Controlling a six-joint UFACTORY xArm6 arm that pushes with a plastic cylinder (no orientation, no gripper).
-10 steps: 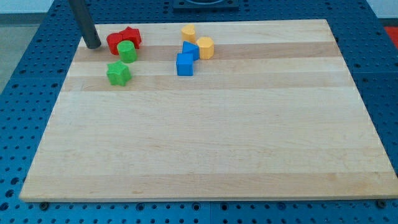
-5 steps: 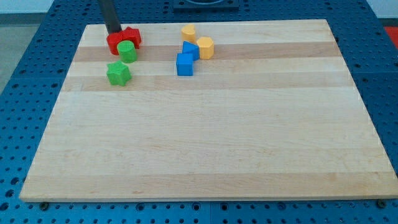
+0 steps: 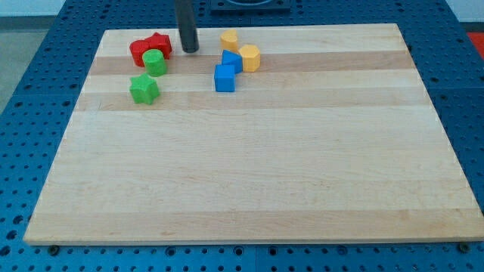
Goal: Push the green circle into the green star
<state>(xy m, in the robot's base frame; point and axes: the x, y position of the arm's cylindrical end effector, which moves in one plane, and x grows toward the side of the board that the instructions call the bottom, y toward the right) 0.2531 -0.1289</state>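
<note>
The green circle (image 3: 155, 63) sits near the view's top left, touching the red blocks behind it. The green star (image 3: 144, 89) lies just below it and slightly left, a small gap apart. My tip (image 3: 190, 51) stands on the board to the right of the red star (image 3: 159, 43), between it and the yellow and blue blocks. It touches no block.
A red block (image 3: 139, 51) sits left of the red star. Two yellow blocks (image 3: 230, 39) (image 3: 250, 57) and two blue blocks (image 3: 231, 60) (image 3: 224, 78) cluster right of my tip. The wooden board (image 3: 257, 166) lies on a blue perforated table.
My tip has moved right along the board's top, from left of the red blocks, past behind them, to their right side. The blocks have not moved.
</note>
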